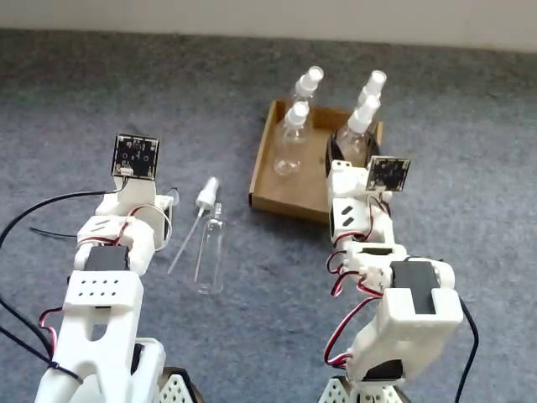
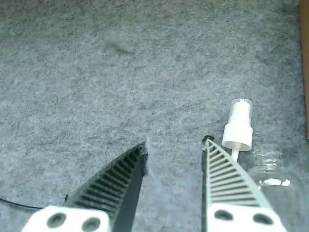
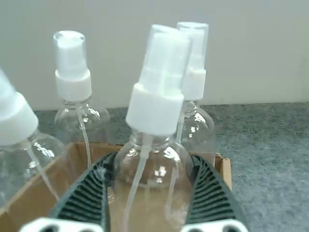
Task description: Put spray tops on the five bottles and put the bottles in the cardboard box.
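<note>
Several clear bottles with white spray tops stand in the cardboard box [image 1: 270,186]. My right gripper [image 3: 150,166] is shut on one of them, the near right bottle [image 3: 153,159], its fingers [image 3: 208,193] pressed against both sides of the body; in the high view this bottle [image 1: 361,126] stands upright at the box's right side. On the carpet left of the box lies an uncapped bottle [image 1: 210,248], and beside it a loose spray top [image 1: 205,196] with its thin tube. My left gripper [image 2: 175,145] hovers open over bare carpet just beside that spray top [image 2: 238,128] and the bottle's neck [image 2: 267,158].
Grey carpet covers the whole table. The other three capped bottles [image 1: 294,134] crowd close around the held one inside the box. A black cable [image 1: 50,206] trails at the far left. A pale wall runs behind the box.
</note>
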